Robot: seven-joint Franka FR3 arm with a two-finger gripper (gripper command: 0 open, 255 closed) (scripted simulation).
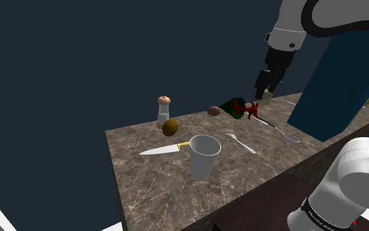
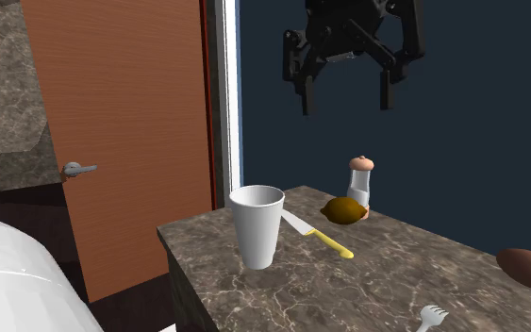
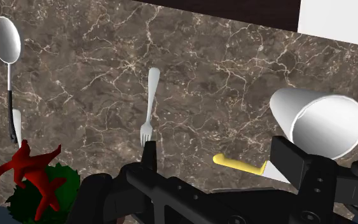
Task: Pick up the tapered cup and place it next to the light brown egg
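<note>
Tool (image 2: 346,102) spread wide, apparently empty, aloft and well apart from the upright white cup (image 2: 257,226).

Wht cup (image 1: 204,156) upright; brn egg (image 1: 213,111) well apart.

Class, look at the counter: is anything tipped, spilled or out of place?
Nothing stands out. The cup and shaker stand upright; the knife, fork and spoon lie flat on the counter.
</note>
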